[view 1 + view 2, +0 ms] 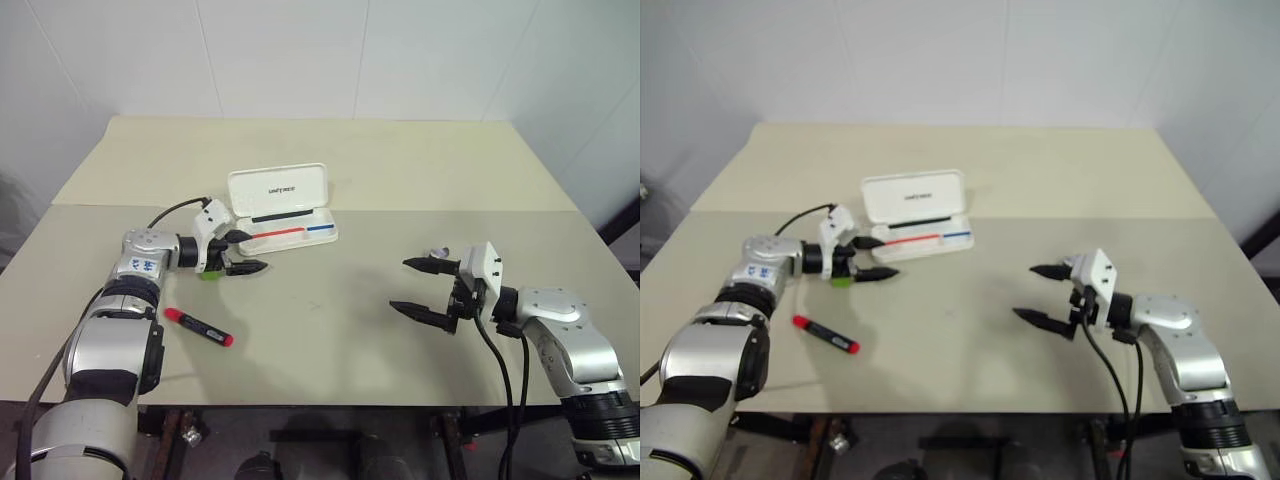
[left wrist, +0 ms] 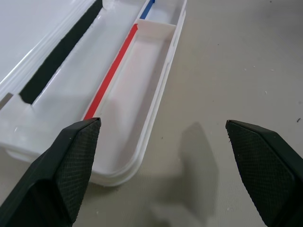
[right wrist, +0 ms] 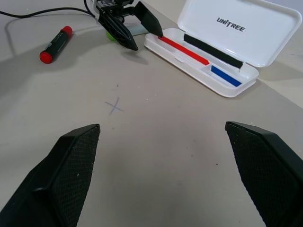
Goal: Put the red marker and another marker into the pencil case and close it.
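Left eye view puts the red marker flat on the table, near the front edge on the robot's left, well apart from the pencil case. It looks light, rigid and smooth, so it could roll or slide out of a loose pinch; the middle of the black barrel, taken across its width, seems the safest hold. A bit of lime green, likely the other marker, peeks out beneath the left gripper. The case lies with its lid up and tray empty; thin hard plastic, it would probably skid if pushed. The left gripper hangs with jaws spread wide at the case's near end, holding nothing. The right gripper hovers wide open over bare table.
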